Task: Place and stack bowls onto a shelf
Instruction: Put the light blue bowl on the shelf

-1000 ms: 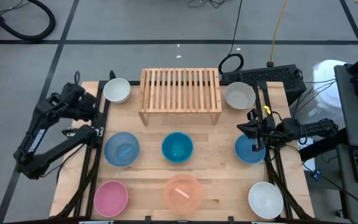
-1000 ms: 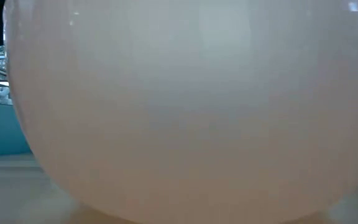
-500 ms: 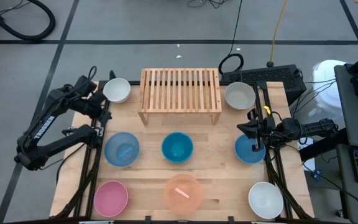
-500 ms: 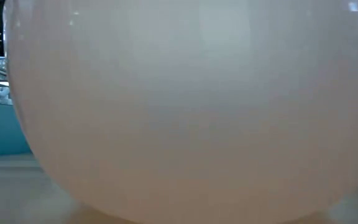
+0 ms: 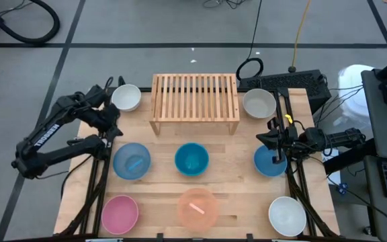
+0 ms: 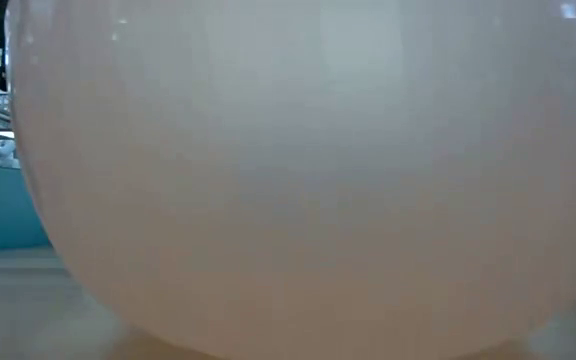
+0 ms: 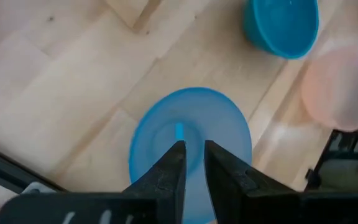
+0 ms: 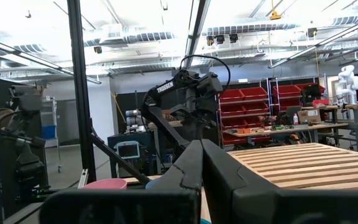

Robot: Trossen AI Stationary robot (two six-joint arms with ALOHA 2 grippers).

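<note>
From above, the table point(image 5: 240, 171) carries a slatted wooden shelf point(image 5: 195, 101) at its far edge, centred, with nothing on its top. A white bowl point(image 5: 125, 97) sits just beside the shelf's left end and another white bowl point(image 5: 259, 103) just beside its right end. The middle row holds a light blue bowl point(image 5: 132, 161), a teal bowl point(image 5: 192, 159) and a blue bowl point(image 5: 269, 162); the near row holds a pink bowl point(image 5: 120, 213), a translucent peach bowl point(image 5: 197, 207) and a third white bowl point(image 5: 287, 215), all three close to the near edge. Bare wood lies between the rows and in front of the shelf. The left hand point(image 5: 115, 126) hangs over the table's left edge, between the far-left white bowl and the light blue bowl. The right hand point(image 5: 263, 140) hovers at the blue bowl's far rim, near the right edge.

The low view is almost filled by the peach bowl point(image 6: 298, 180); a strip of teal bowl point(image 6: 3, 205) shows beside it.

In the left wrist view the left hand point(image 7: 194, 158) points down over the light blue bowl point(image 7: 191, 140), its fingers point(image 7: 169, 174) slightly spread with a narrow gap and gripping nothing.

In the right wrist view the right hand point(image 8: 201, 155) has its fingers pressed together, empty, with the shelf's slats point(image 8: 303, 162) beyond.
</note>
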